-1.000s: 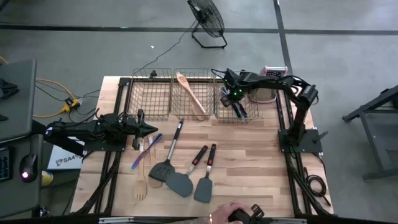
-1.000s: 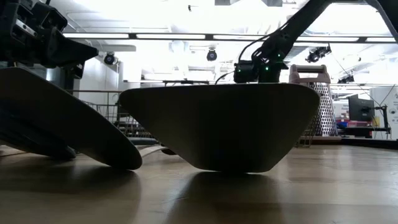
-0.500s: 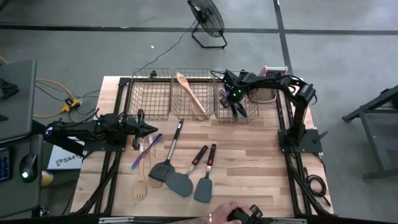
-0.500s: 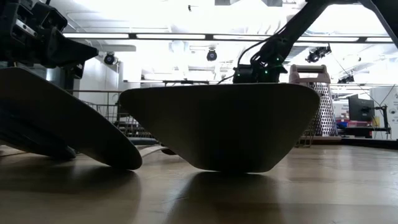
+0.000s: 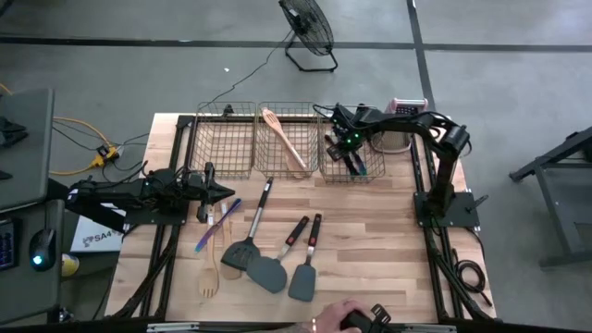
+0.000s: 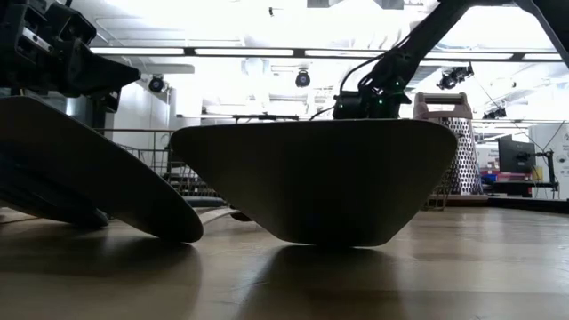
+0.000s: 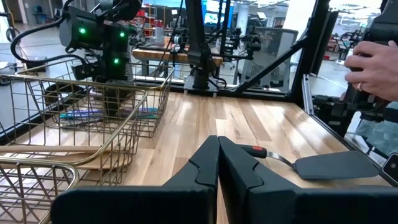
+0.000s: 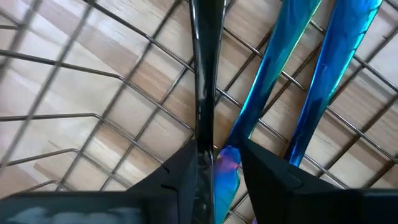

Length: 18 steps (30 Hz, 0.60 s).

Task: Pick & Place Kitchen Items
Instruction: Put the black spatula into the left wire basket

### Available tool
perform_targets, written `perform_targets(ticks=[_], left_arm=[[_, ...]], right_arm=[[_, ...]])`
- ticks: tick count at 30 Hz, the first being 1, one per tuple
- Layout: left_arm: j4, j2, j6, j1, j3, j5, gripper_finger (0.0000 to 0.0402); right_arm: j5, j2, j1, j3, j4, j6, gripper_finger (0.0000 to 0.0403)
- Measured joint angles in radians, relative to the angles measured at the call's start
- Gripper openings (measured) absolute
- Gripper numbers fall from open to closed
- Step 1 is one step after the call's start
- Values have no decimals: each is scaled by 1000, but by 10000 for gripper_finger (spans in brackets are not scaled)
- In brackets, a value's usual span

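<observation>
My right gripper (image 5: 346,146) reaches down into the right wire basket (image 5: 374,175). It is partly open around a slim black utensil (image 8: 205,74) beside two blue pieces (image 8: 323,81). My left gripper (image 5: 222,191) is shut and empty, level above the table's left side. Three dark spatulas (image 5: 268,273) lie flat near the front. A wooden fork (image 5: 211,277) and a blue-purple piece (image 5: 215,227) lie beside them. A wooden spoon (image 5: 282,139) lies in the middle basket. My right gripper has the slim black utensil's shaft (image 8: 205,146) between its two fingers (image 8: 177,177), coming from above with the fingers across it. The purple end of one blue piece (image 8: 227,167) fills the rest of the gap. The utensil runs on over the basket's wire floor.
An upright metal box grater (image 5: 400,125) stands just right of the right basket. The left basket (image 5: 225,139) holds nothing. A person's hand (image 5: 347,314) is at the table's near edge, also in the left wrist view (image 7: 373,62). Spatula blades (image 6: 311,178) block the low view.
My right gripper has barely moved over the right basket. Nothing else has moved.
</observation>
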Motion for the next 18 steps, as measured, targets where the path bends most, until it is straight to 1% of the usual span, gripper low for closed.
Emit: perform_targets(ticks=[5,9,15,18], left_arm=[[0,0,0,0,0,0,3],[0,0,0,0,0,0,3],[0,0,0,0,0,0,3],[0,0,0,0,0,0,3]], right_arm=[[-20,-34,0,0,-1,-1,127],[-22,-89,3,0,0,-16,128],[-57,-197,31,0,2,-111,128],[-103,-259,53,-8,22,-192,128]])
